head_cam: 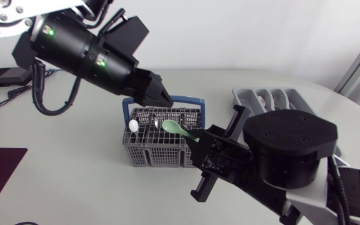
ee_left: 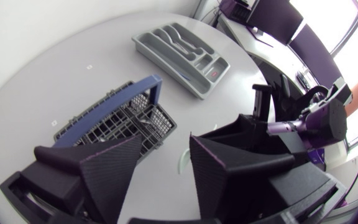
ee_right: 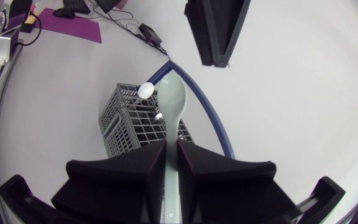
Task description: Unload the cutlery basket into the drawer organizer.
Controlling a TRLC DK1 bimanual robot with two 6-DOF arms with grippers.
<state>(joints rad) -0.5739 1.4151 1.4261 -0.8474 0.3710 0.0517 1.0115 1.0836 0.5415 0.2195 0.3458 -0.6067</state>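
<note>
Holding anything, the right hand point(ee_right: 171, 163)?

Yes. Its 2 fingers are clamped on the stem of a pale green spoon point(ee_right: 171, 102), 1 finger on each side, and the spoon's bowl sticks out ahead of the hand.

Where is that over the counter point(head_cam: 74, 187)?

The spoon's bowl sits above the open top of the grey cutlery basket point(head_cam: 158, 153), close to the basket's blue handle point(head_cam: 186, 99). The hand itself is just beside the basket, on the arm that comes in from the lower right of the head view.

And the left hand point(ee_left: 166, 142)?

Spread wide, with nothing gripped between its 2 fingers. It hangs above the basket's far rim, by the blue handle. In the right wrist view 1 of its fingers shows ahead of the spoon, apart from it.

Is there anything in the basket?

A utensil with a round white end point(head_cam: 133, 126) stands at 1 corner. A metal piece point(ee_right: 159, 116) shows just beside the green spoon, but I cannot tell what kind it is.

And the drawer organizer point(head_cam: 270, 99)?

Grey, flat on the counter beyond the right arm, well apart from the basket. I cannot tell what its compartments hold.
</note>
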